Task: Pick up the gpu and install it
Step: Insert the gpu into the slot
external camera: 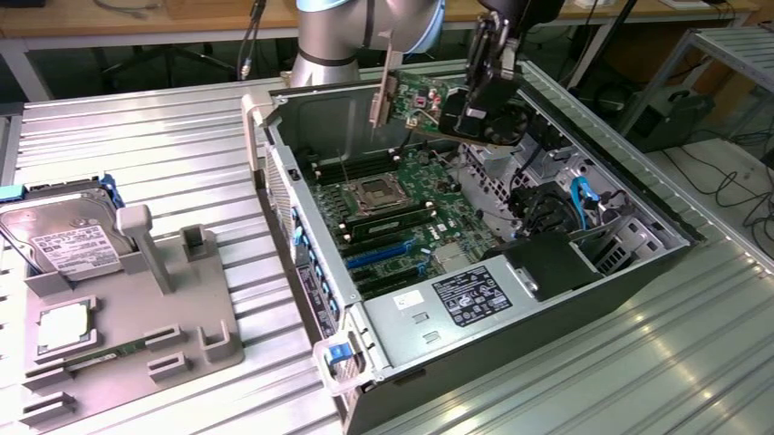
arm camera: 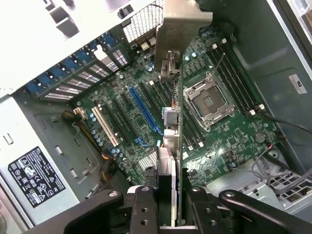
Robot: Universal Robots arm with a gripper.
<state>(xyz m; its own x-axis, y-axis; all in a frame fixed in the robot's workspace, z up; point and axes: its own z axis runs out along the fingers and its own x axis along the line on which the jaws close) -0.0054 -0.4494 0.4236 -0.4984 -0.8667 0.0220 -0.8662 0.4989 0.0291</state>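
My gripper (external camera: 480, 95) is shut on the gpu (external camera: 426, 101), holding it up on edge above the open computer case (external camera: 604, 195). The card's pale metal bracket (external camera: 384, 91) points toward the case's rear wall, and its black fan (external camera: 510, 122) faces the drive-bay side. In the wrist view the gpu (arm camera: 176, 122) appears edge-on between my two fingers (arm camera: 142, 207), with its bracket (arm camera: 183, 24) at the far end. Below it lies the green motherboard (arm camera: 224, 131) with a blue expansion slot (arm camera: 146, 112) and black slots beside it. The card hangs clear of the board, touching no slot.
A CPU socket (external camera: 369, 193) and memory slots sit on the motherboard (external camera: 405, 213). The power supply (external camera: 472, 299) fills the case's near end. At the exterior view's left, a grey fixture (external camera: 181, 317) carries a silver hard drive (external camera: 67, 240), a processor (external camera: 63, 328) and a memory stick (external camera: 103, 358).
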